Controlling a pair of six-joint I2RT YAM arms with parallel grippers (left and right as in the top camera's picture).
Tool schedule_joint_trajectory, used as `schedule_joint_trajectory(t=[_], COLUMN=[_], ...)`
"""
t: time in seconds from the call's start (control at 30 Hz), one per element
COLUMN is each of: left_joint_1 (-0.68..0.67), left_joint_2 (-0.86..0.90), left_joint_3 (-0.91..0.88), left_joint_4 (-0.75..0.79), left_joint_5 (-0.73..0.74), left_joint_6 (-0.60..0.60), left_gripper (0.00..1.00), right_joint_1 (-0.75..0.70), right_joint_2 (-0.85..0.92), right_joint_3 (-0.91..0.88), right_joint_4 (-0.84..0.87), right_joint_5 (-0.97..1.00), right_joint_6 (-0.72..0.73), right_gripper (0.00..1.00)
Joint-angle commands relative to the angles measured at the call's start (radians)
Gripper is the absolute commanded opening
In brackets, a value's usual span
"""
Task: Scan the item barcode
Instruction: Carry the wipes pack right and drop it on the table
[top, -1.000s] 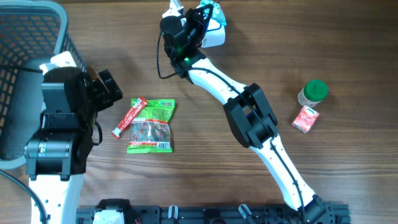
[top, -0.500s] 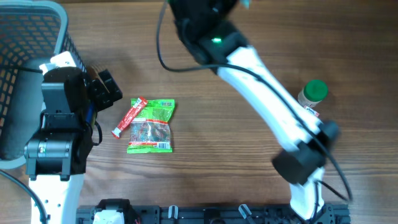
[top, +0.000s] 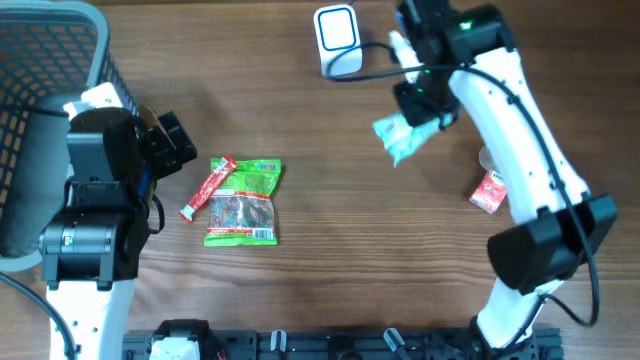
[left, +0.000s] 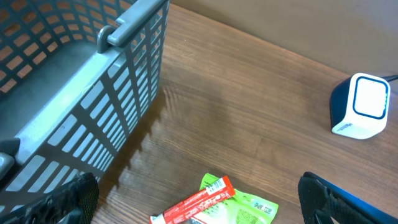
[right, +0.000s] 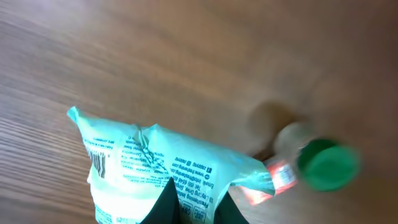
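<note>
1. Our right gripper was clamped on one end of the pouch, apparently holding it above the table. Our left gripper stood wide open and empty beside the basket.
2. The pouch hung right of the scanner, near it but apart.
3. Seen from overhead, its long axis ran diagonally, with the free end pointing down-left. The wrist view showed print and a likely barcode near that end.
4. We judged it to be the setting-down step. The next move calls for releasing the pouch onto the table, away from the scanner.
</note>
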Motion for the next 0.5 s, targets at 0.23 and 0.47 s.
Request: schedule_joint_trajectory(t=[0.23,0.47], left_joint_1=[0.006,0.006], left_joint_2=[0.0,0.0], left_joint_3=[0.014,0.014], left_joint_4=[0.002,0.002], left_joint_5=[-0.009,-0.009], left_joint_6=[0.005,0.005], left_gripper=[1.0,1.0], right_joint_1=[-0.149,-0.165], right_joint_2=[0.013,0.012], right_joint_3=[-0.508,-0.467], right_joint_4=[0.333,0.392], right_joint_5=[-0.05,-0.017], right_joint_6=[0.049,0.051], right_gripper=[0.13,0.84])
